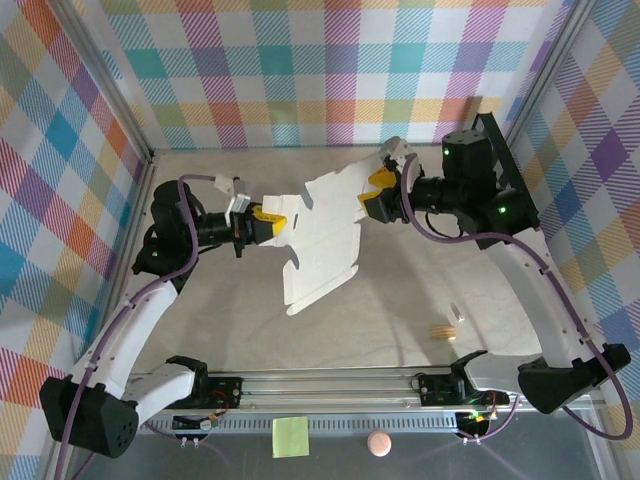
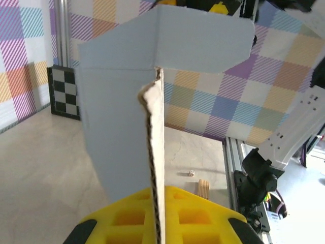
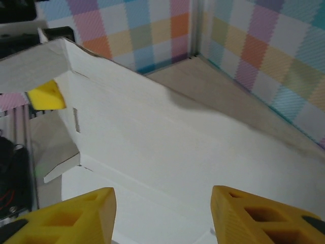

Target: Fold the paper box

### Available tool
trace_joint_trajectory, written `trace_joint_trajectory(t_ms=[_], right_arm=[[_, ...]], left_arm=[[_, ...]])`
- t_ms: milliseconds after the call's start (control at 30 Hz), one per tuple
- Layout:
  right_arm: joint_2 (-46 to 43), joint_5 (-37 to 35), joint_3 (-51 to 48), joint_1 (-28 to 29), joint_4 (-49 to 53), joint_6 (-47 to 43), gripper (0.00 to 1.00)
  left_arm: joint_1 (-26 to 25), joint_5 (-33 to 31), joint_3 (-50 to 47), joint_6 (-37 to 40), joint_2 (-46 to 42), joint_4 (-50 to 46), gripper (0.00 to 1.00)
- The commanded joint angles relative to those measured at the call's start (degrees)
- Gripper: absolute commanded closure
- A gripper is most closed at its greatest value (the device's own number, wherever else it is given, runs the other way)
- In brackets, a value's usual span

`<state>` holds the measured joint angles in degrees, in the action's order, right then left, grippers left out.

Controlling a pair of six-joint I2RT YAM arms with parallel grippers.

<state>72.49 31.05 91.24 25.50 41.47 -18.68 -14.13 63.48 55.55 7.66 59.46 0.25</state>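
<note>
The paper box (image 1: 320,235) is an unfolded off-white cardboard sheet with flaps, held up above the table between the two arms. My left gripper (image 1: 266,223) is shut on its left edge. In the left wrist view the corrugated edge (image 2: 157,152) runs upright between the yellow fingers (image 2: 203,216), and a flap (image 2: 203,43) bends across the top. My right gripper (image 1: 373,196) is at the sheet's upper right corner. Its yellow fingers (image 3: 76,216) stand wide apart and open over a creased panel of the paper box (image 3: 167,147), with nothing pinched between them.
A small wooden block (image 1: 441,331) and a tiny white die (image 1: 455,313) lie on the table at the front right. A yellow-green sticky note (image 1: 291,436) and a pink ball (image 1: 379,443) sit beyond the front rail (image 1: 330,385). A checkerboard panel (image 2: 65,91) leans against the wall.
</note>
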Motion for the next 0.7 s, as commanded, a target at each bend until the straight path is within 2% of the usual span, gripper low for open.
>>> trace_joint_trajectory(t_ms=[0,67,167,233,467,567,667], right_arm=[[1.71,7.89,7.02,0.46,6.23,-6.92,0.46],[2.97,9.43,10.56,0.91,9.16,-8.28,0.45],[4.46,10.96,14.59,1.6,12.63,-9.71,0.4],[5.8,10.6,17.24,2.58,15.89,-11.21,0.35],[11.21,4.85,24.88,8.06,32.13,-17.18,0.3],[11.64,3.24,24.6,9.33,35.02,-18.6,0.33],[11.38,2.5,23.71,10.18,36.63,-19.91,0.44]], left_arm=[[-0.2,3.05,3.38,13.77,-1.25,-11.59,1.0],[-0.2,4.04,5.0,19.07,-1.26,-18.52,1.0],[-0.2,5.07,6.67,22.32,-1.23,-22.67,1.0],[-0.2,6.22,7.03,23.31,-1.6,-23.54,1.0],[-0.2,10.45,6.53,24.92,-4.22,-22.9,1.0],[-0.2,10.43,5.85,27.27,-5.61,-23.97,1.0],[-0.2,10.47,6.06,29.1,-6.07,-25.63,1.0]])
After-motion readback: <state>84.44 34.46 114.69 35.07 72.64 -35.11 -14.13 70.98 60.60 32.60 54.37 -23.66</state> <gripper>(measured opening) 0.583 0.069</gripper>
